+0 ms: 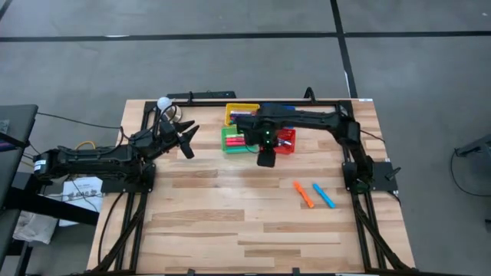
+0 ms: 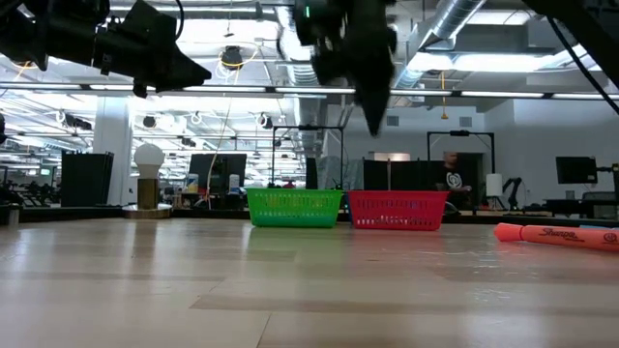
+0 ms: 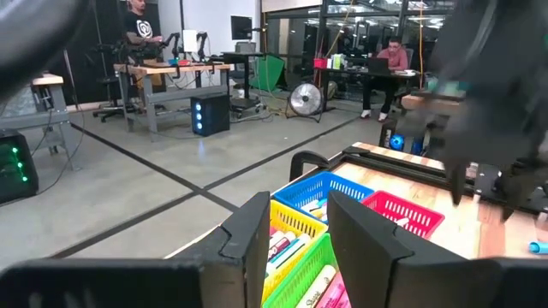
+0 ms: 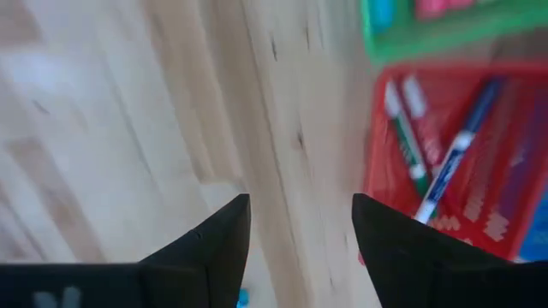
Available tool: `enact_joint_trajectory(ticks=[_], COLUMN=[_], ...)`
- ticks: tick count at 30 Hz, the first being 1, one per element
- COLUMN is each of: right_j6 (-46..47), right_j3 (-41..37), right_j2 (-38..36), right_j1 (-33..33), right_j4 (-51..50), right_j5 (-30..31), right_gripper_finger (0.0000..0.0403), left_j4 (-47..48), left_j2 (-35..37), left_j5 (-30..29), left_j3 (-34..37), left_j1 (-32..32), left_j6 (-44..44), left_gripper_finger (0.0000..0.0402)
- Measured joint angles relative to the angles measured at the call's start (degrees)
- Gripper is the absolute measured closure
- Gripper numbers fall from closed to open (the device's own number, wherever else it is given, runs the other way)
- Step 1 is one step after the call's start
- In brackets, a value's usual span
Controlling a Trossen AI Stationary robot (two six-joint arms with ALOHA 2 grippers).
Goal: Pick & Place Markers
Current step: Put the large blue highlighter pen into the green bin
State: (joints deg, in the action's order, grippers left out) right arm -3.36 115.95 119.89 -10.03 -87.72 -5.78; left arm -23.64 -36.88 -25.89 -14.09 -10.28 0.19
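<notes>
A pale wooden table [image 1: 230, 222] fills the middle of the high view, on a grey floor; the low view looks across it into a bright workshop.

At the left of the high view, the left gripper [image 1: 186, 140] hangs above the table beside the baskets. Its own camera shows its jaws standing a little apart with nothing between them.

In the upper centre sit four mesh baskets in a block: yellow basket [image 1: 232, 112], green basket [image 1: 228, 142], blue basket [image 3: 321, 186] and red basket [image 1: 288, 142]. All hold markers already; the red one shows several thin markers [image 4: 449, 158] lying crossed.

The right gripper [image 1: 265, 156] hovers just below the green and red baskets in the frame, over bare wood. Its jaws stand open and empty.

Lower right of centre, two markers lie loose on the table: an orange marker [image 1: 304, 195] and, just beside it, a blue marker [image 1: 324, 195], nearly parallel and not touching.

These markers look light, stiff and smooth, with round barrels that probably roll or slip if nudged. The best hold is likely across the middle of the barrel, jaws square to its length, so it stays balanced. The pair lies close, so the jaws risk bumping the neighbour.
</notes>
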Motion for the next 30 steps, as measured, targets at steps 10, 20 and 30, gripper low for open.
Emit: enact_joint_trajectory(ticks=[10,20,30], right_j6=[-3.9,7.1,28.8], right_j3=[-25.5,-52.0,-67.4], right_j2=[-10.9,-34.1,-55.3], right_j1=[-0.9,-0.8,4.0], right_j4=[13.1,17.8,18.2], right_j5=[-3.2,-3.4,-5.1], right_gripper_finger=[0.0229,0.0229,0.0227], left_j4=[0.0,0.0,0.0], left_j2=[0.0,0.0,0.0], left_j5=[0.0,0.0,0.0], left_j3=[0.0,0.0,0.0], left_j1=[0.0,0.0,0.0], left_j6=[0.0,0.0,-0.4], left_gripper_finger=[0.0284,0.0284,0.0284])
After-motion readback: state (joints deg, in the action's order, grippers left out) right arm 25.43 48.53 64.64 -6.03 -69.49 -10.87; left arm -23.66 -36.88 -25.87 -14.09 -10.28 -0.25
